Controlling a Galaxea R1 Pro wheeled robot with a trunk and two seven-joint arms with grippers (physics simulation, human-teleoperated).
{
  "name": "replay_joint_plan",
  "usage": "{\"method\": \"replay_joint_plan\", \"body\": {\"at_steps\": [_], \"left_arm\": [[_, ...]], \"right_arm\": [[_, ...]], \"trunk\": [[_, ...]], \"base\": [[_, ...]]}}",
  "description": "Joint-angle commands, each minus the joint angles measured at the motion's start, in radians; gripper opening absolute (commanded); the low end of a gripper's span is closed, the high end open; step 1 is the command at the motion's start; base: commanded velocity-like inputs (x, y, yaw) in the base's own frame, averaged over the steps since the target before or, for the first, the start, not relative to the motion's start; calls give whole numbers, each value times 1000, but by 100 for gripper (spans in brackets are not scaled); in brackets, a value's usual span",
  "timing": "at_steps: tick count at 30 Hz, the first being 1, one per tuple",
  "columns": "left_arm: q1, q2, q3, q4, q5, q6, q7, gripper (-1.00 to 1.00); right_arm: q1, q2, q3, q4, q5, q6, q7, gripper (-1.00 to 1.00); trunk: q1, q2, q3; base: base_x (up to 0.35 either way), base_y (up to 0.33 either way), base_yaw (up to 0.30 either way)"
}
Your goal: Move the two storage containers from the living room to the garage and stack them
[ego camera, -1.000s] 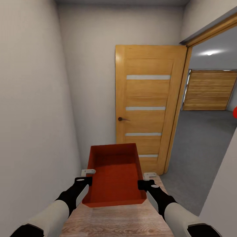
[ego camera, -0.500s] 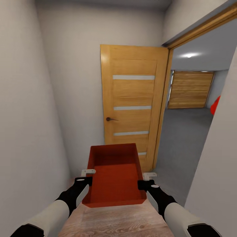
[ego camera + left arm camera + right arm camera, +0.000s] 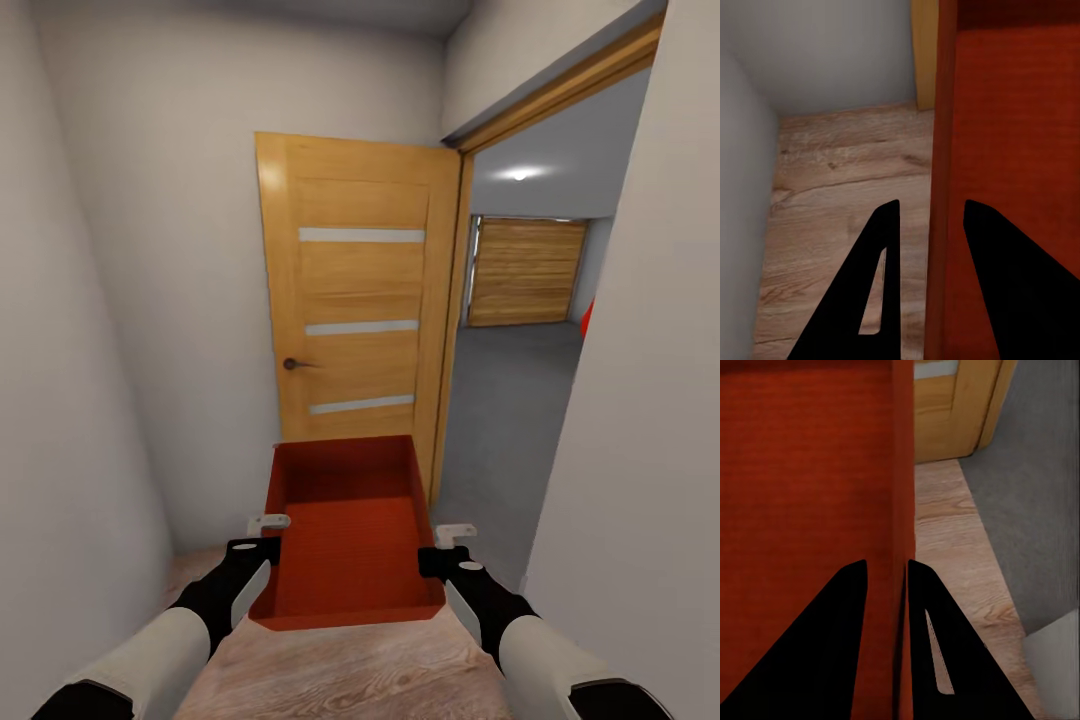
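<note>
Two arms, each with a white cylindrical forearm shell, a black band near the elbow and a glossy black wrist housing. Left gripper (image 3: 268,535) and right gripper (image 3: 441,545): black bodies, pale grey finger faces, small light-grey bracket tips. Wrist views: fingers (image 3: 874,292) as tapered black wedges with a narrow slot.

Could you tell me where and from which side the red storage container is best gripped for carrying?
By its two long side walls, one gripper each. The storage container is open-topped with thin straight walls, so the left gripper and right gripper each straddle a wall's rim, one finger inside, one outside.
</note>
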Motion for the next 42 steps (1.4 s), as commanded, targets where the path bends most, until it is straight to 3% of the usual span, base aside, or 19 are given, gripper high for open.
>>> {"method": "replay_joint_plan", "body": {"at_steps": [1,8,26,42], "left_arm": [[-1,2,-1,-5,-4,-71,15,-100],[-1,2,-1,-5,-4,-70,15,-100],[-1,3,-1,-5,-4,-70,13,-100],[-1,3,-1,-5,-4,-70,15,-100]], "right_arm": [[1,-1,15,1,-15,7,-14,-100],[0,-1,15,1,-15,7,-14,-100],[1,-1,15,1,-15,7,-14,-100],[1,-1,15,1,-16,7,-14,-100]], "trunk": [[0,-1,-1],[0,-1,-1],[0,-1,-1],[0,-1,-1]], "base": [[0,0,-261],[20,17,-261],[214,178,-261],[41,28,-236]]}}
